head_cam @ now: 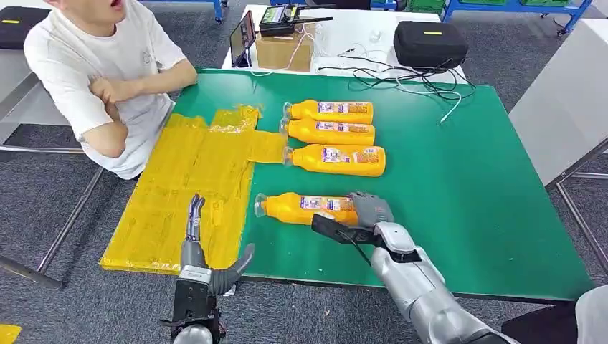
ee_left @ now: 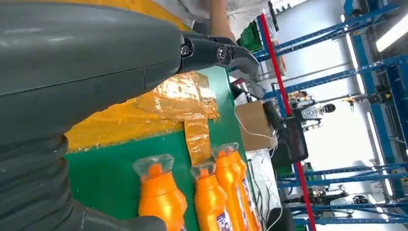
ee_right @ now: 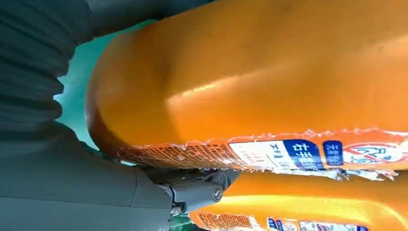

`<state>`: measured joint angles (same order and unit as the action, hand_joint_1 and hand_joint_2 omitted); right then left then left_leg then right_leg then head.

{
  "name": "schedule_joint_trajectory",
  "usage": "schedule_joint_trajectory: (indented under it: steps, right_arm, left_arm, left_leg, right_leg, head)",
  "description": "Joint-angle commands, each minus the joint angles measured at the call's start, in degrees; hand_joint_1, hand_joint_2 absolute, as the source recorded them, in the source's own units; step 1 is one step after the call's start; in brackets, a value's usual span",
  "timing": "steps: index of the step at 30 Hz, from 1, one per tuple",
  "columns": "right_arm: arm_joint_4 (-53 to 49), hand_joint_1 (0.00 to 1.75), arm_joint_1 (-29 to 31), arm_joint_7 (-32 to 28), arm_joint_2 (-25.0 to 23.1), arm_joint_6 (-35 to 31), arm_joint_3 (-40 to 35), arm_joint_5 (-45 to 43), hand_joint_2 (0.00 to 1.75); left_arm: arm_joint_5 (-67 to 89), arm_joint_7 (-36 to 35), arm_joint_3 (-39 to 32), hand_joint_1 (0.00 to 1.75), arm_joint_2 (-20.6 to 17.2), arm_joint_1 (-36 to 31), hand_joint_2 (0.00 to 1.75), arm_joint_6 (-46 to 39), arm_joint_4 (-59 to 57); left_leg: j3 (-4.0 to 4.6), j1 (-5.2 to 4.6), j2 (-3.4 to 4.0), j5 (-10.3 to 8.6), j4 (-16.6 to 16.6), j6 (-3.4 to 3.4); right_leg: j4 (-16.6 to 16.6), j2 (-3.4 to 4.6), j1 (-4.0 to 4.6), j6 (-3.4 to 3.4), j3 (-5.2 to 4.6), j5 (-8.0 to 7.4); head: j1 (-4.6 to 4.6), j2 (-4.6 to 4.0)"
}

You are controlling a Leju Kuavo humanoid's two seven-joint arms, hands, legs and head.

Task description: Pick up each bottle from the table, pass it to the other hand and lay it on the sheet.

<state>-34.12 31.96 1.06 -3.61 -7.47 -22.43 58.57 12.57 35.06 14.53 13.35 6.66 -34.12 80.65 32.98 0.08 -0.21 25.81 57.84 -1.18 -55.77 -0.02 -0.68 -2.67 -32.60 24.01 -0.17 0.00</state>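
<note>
Four orange bottles with clear caps lie on the green table [head_cam: 466, 201]. The nearest bottle [head_cam: 305, 208] lies on its side, cap toward the sheet. My right hand [head_cam: 358, 218] grips its base end, grey fingers over its far side and thumb along its near side. The right wrist view has this bottle [ee_right: 269, 72] pressed close against the hand [ee_right: 96, 192], with another bottle [ee_right: 298, 211] beyond. The other three bottles [head_cam: 331, 132] lie in a row farther back. My left hand [head_cam: 201, 251] hovers open over the near part of the yellow sheet [head_cam: 186, 179], holding nothing.
A person [head_cam: 107, 79] sits with folded arms at the table's far left corner, beside the sheet. A cardboard box [head_cam: 285, 50], a black case [head_cam: 430, 43] and loose cables [head_cam: 401, 75] lie on the white table behind. The left wrist view shows the sheet [ee_left: 159, 106] and bottle caps [ee_left: 154, 166].
</note>
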Motion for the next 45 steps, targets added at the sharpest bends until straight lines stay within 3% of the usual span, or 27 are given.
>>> schedule_joint_trajectory:
  steps: [1,5,8,12,15,19,28,31,32,34,38,45]
  right_arm:
    - [-1.6,1.75,-7.9,-8.6,1.7,-4.0,2.2,-6.7,1.75]
    - [-1.6,1.75,-7.9,-8.6,1.7,-4.0,2.2,-6.7,1.75]
    - [-13.2,1.75,-15.3,-18.8,-2.2,-11.9,9.2,-20.0,1.75]
    - [-24.8,1.75,-21.7,-28.5,-7.6,-24.0,15.4,-32.3,1.75]
    - [-28.1,1.75,-22.6,-35.7,-8.4,-27.5,16.6,-40.5,1.75]
    - [-33.6,1.75,-24.1,-40.7,-8.4,-29.9,16.5,-46.7,1.75]
    - [-34.5,1.75,-25.5,-41.1,-7.9,-27.4,13.2,-48.5,1.75]
    - [-33.0,1.75,-25.9,-37.9,-7.3,-20.6,6.8,-46.2,1.75]
    - [-29.9,1.75,-25.2,-33.5,-6.0,-16.1,1.7,-41.6,1.75]
    - [-24.6,1.75,-24.2,-30.7,-5.6,-11.3,-4.0,-37.9,1.75]
    - [-17.2,1.75,-22.8,-31.1,-8.0,-9.1,-11.7,-34.8,1.75]
    - [-17.5,1.75,-21.5,-28.9,-7.5,-6.1,-15.9,-34.4,1.75]
  left_arm:
    - [-1.6,0.6,1.1,0.00,-0.9,-1.5,1.75,-0.2,-2.1]
    - [-1.6,0.6,1.1,0.00,-0.9,-1.5,1.75,-0.2,-2.1]
    - [-13.9,-3.6,-0.3,0.00,0.9,-0.1,1.75,6.9,1.8]
    - [-28.7,-6.3,-0.4,0.00,-0.6,0.1,1.75,12.2,3.7]
    - [-39.6,-10.5,0.3,0.00,-1.5,0.3,1.75,18.1,3.9]
    - [-48.3,-11.7,3.2,0.00,-3.9,1.4,1.75,30.1,2.8]
    - [-40.5,-5.1,10.2,0.00,-6.6,-0.8,1.75,36.9,-3.9]
    - [-38.8,-3.4,10.7,0.00,-6.7,-1.0,1.75,37.9,-3.7]
    - [-36.2,-1.6,11.0,0.00,-7.0,-0.9,1.75,37.4,-3.1]
    - [-35.2,-2.5,10.9,0.00,-7.0,-0.6,1.75,37.1,-2.4]
    - [-31.5,-2.1,11.4,0.00,-6.6,-1.4,1.75,35.1,-3.6]
    - [-32.3,-3.9,9.9,0.00,-5.8,-1.9,1.75,33.8,-4.6]
  left_leg:
    - [0.03,0.07,-0.23,-0.08,-0.1,0.08]
    - [0.00,0.06,-0.14,-0.03,-0.1,0.07]
    - [0.05,0.08,-0.17,-0.05,-0.1,0.07]
    - [0.25,0.09,-0.05,0.01,0.0,0.08]
    - [0.56,0.00,-0.04,-0.01,0.0,0.07]
    - [0.62,0.01,-0.08,0.03,0.0,0.07]
    - [0.72,-0.01,-0.11,-0.01,-0.1,0.10]
    - [0.70,0.00,0.00,0.00,-0.1,0.10]
    - [0.77,0.01,0.04,-0.01,-0.1,0.06]
    - [0.68,0.06,0.13,0.03,-0.1,0.10]
    - [0.61,0.10,0.13,0.01,-0.2,0.10]
    - [0.88,0.07,0.02,-0.02,-0.1,0.04]
  right_leg:
    - [0.1,-0.25,0.08,0.11,0.09,-0.01]
    - [0.1,-0.04,0.07,0.08,0.60,-0.01]
    - [0.1,-0.08,0.10,0.08,0.54,-0.01]
    - [0.0,0.08,0.11,0.09,0.37,0.01]
    - [-0.1,0.11,0.01,0.07,0.09,0.02]
    - [-0.1,0.07,0.01,0.08,0.03,0.08]
    - [0.0,0.02,-0.02,0.11,-0.08,0.05]
    - [0.0,0.12,-0.01,0.11,-0.09,0.02]
    - [0.0,0.16,-0.01,0.06,-0.15,0.00]
    - [0.0,0.24,0.06,0.11,-0.08,0.00]
    - [0.1,0.23,0.10,0.11,-0.05,0.00]
    - [0.0,0.17,0.05,0.04,-0.23,0.00]
  head:
    - [0.02,0.02]
    - [-0.04,0.02]
    - [0.00,0.00]
    - [0.00,0.00]
    - [-0.04,0.00]
    - [-0.02,0.00]
    - [-0.02,0.00]
    - [-0.02,0.02]
    - [-0.02,0.00]
    - [-0.02,0.00]
    - [-0.02,0.00]
    - [0.00,0.00]
